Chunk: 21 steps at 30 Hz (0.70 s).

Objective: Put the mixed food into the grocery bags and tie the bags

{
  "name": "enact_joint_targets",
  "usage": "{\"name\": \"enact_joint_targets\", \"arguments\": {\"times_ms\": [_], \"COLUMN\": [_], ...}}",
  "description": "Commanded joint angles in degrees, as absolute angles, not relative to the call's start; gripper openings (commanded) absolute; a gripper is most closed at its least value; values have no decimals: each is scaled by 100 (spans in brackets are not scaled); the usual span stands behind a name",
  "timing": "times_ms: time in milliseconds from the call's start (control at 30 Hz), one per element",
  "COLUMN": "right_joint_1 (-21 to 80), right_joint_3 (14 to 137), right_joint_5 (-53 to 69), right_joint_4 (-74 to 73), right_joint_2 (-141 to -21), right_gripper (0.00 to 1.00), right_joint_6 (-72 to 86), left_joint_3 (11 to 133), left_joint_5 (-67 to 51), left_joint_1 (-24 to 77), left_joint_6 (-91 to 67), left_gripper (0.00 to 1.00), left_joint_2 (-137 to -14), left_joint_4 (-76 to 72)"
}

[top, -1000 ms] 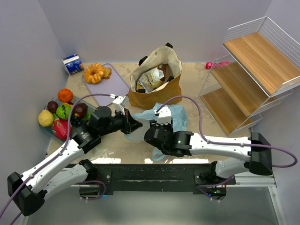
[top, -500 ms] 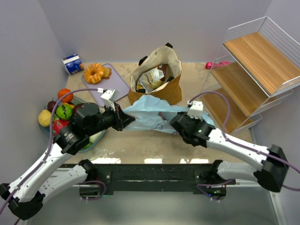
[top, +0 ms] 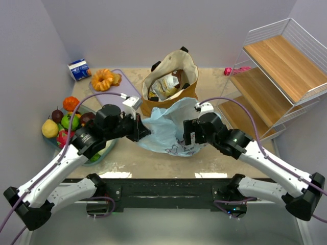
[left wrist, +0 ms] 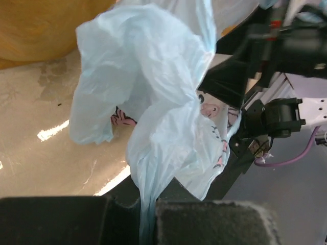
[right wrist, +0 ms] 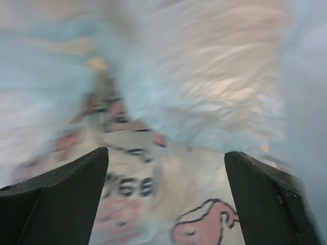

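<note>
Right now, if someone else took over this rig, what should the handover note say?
Left gripper: shut on an edge of the blue plastic bag.
Right gripper: open, fingers spread at the bag's other side, gripping nothing.
Tote: upright behind the bag, packets inside, handles untied.
Fruit: piled at the far left, none bagged.
Done: packets in the tote.
Left: open the blue plastic bag, load the fruit, tie both bags.
</note>
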State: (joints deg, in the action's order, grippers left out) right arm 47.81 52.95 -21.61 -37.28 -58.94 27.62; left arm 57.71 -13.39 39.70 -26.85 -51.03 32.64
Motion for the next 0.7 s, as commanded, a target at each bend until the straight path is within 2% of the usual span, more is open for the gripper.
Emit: {"name": "enact_joint_targets", "arguments": {"times_ms": [0,167,267,400,533,667], "right_joint_1": [4764,4772,4772,4772,4772,4764], "right_joint_3": [5870,6327,6784,7566,8356,8596], "right_joint_5": [-135,1429,1600,1160,1703,2468], "right_joint_4": [-3437,-3331,-3208,-3199,-2954,-2471], "right_joint_2": [-5397,-5247,-5291,-5554,-5967,-6257], "right_gripper": [99,99,99,99,99,99], "right_joint_6": [1864,1574,1486,1336,1432,1984], "left_joint_3": [5836,6257,6450,6592,6697,6838], "left_joint_5": [-1836,-2118,-2215,-2329,-2443,-2382], "left_joint_1": [3815,3463,3279,3138,3085,3085], "left_joint_6": [-2259,-1829,-1636,-1451,-1301,-1134], "left_gripper": [0,0,0,0,0,0], "left_joint_2": [-5492,-5932,-6038,-6143,-6249,-6328], "left_joint_4": [3059,3313,3480,3656,3788,3928]}}
